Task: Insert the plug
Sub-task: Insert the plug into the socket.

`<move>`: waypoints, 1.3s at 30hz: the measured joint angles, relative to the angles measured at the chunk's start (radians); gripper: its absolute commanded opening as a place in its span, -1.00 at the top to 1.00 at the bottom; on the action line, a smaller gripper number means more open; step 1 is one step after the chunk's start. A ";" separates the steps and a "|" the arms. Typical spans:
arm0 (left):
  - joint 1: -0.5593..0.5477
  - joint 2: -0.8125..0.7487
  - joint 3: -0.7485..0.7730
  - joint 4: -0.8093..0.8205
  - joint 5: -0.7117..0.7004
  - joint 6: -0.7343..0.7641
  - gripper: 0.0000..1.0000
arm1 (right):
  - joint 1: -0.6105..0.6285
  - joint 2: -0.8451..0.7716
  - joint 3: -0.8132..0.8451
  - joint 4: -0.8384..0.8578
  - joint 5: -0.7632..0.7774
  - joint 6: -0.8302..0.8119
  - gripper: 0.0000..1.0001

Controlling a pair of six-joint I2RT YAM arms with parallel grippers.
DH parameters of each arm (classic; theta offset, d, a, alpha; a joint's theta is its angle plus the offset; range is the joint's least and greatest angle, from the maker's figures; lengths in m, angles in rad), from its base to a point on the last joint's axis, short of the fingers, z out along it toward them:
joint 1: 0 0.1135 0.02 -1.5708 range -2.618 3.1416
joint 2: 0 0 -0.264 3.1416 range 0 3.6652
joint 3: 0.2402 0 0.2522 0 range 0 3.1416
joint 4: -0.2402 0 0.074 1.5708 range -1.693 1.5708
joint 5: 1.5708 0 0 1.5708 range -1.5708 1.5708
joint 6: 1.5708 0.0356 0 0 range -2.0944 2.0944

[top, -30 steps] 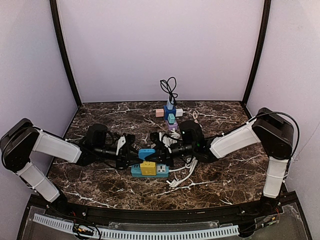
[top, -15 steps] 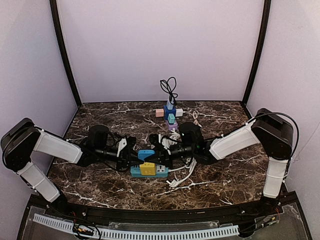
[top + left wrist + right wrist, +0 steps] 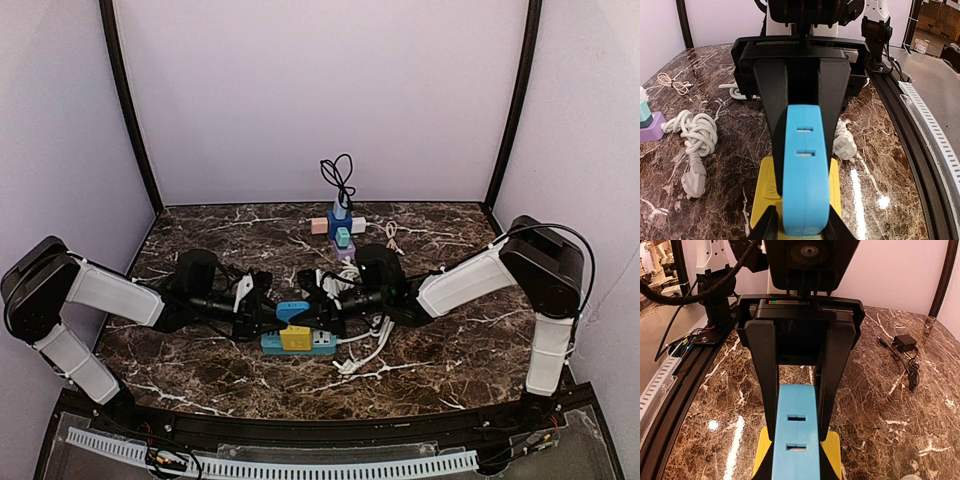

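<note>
We see both arms meeting low over the middle of the table [image 3: 200, 235], fingertip to fingertip. The left gripper [image 3: 272, 310] is partly open around the blue plug [image 3: 293, 308]: in the right wrist view its two black fingers [image 3: 762, 380] stand on either side of the plug. The right gripper [image 3: 318, 304] is clamped on the same plug from the opposite end, and in the left wrist view its fingers [image 3: 834, 105] hug the plug's far half. The plug lies lengthwise between the two grippers with its two-slotted face turned up (both wrist views show the slots). It is directly above a yellow block [image 3: 296, 337] that sits on the strip [image 3: 323, 346], though we cannot tell whether plug and block touch. A white cable [image 3: 365, 350] lies coiled just right of the strip. A cluster of coloured blocks [image 3: 342, 235] stands well behind, near the back wall.
</note>
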 measured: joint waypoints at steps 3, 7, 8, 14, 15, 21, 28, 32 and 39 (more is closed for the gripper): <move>0.000 -0.011 0.005 -0.019 -0.001 -0.007 0.26 | 0.000 0.001 -0.003 0.006 0.000 0.000 1.00; 0.000 -0.026 0.006 -0.042 -0.007 -0.011 0.00 | 0.000 0.001 -0.011 0.020 0.004 0.000 1.00; 0.000 -0.032 0.006 -0.048 -0.010 -0.013 -0.04 | 0.000 0.001 -0.013 0.023 0.005 0.000 0.94; 0.000 -0.097 0.022 -0.126 -0.040 -0.003 -0.39 | 0.000 0.002 0.008 -0.033 0.014 -0.007 0.18; 0.000 -0.111 0.026 -0.145 -0.047 0.006 -0.41 | -0.001 0.002 0.013 -0.053 0.011 -0.012 0.08; 0.000 -0.211 0.044 -0.280 -0.093 0.054 -0.48 | -0.001 -0.034 0.025 -0.141 0.031 -0.025 -0.47; 0.003 -0.316 0.083 -0.451 -0.178 0.077 -0.54 | -0.001 -0.085 0.022 -0.257 0.076 -0.036 -0.97; 0.031 -0.361 0.144 -0.585 -0.265 0.068 -0.56 | -0.001 -0.140 0.022 -0.268 0.107 -0.037 -0.97; 0.191 -0.307 0.384 -0.887 -0.547 -0.074 -0.45 | -0.020 -0.283 0.023 -0.250 0.183 0.021 -0.97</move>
